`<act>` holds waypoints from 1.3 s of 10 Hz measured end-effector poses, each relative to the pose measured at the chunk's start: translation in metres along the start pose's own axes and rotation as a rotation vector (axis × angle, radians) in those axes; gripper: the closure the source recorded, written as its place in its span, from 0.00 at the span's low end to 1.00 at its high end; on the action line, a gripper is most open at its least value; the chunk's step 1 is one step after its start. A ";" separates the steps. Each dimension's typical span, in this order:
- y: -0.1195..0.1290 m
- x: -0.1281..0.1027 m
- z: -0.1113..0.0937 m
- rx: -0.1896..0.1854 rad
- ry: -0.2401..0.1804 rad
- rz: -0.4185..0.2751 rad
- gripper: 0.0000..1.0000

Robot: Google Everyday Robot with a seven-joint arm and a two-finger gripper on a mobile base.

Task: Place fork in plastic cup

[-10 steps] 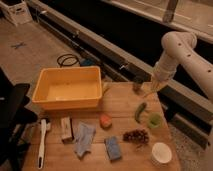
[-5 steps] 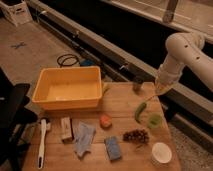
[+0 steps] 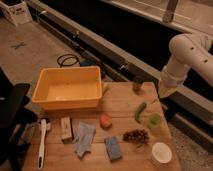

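The light green plastic cup (image 3: pixel 154 120) stands near the right edge of the wooden table (image 3: pixel 120 102), just right of a green cucumber-like vegetable (image 3: pixel 140 112). My white arm comes down from the upper right. Its gripper (image 3: pixel 166 92) hangs shut above the table's right edge, a little behind and to the right of the plastic cup. The gripper holds the fork, which shows as a thin line at its tip.
A yellow bin (image 3: pixel 67 89) fills the table's back left. Also on the table are a small dark cup (image 3: pixel 137 84), a round orange-red fruit (image 3: pixel 105 121), grapes (image 3: pixel 136 135), a white cup (image 3: pixel 161 152), a blue sponge (image 3: pixel 113 147), a cloth (image 3: pixel 84 137), a wooden block (image 3: pixel 66 129) and a white brush (image 3: pixel 42 142).
The arm and gripper have moved right, from above the dark cup toward the table's right edge. The things on the table have not moved.
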 end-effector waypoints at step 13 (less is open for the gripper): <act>0.037 -0.009 -0.016 0.039 0.058 0.009 1.00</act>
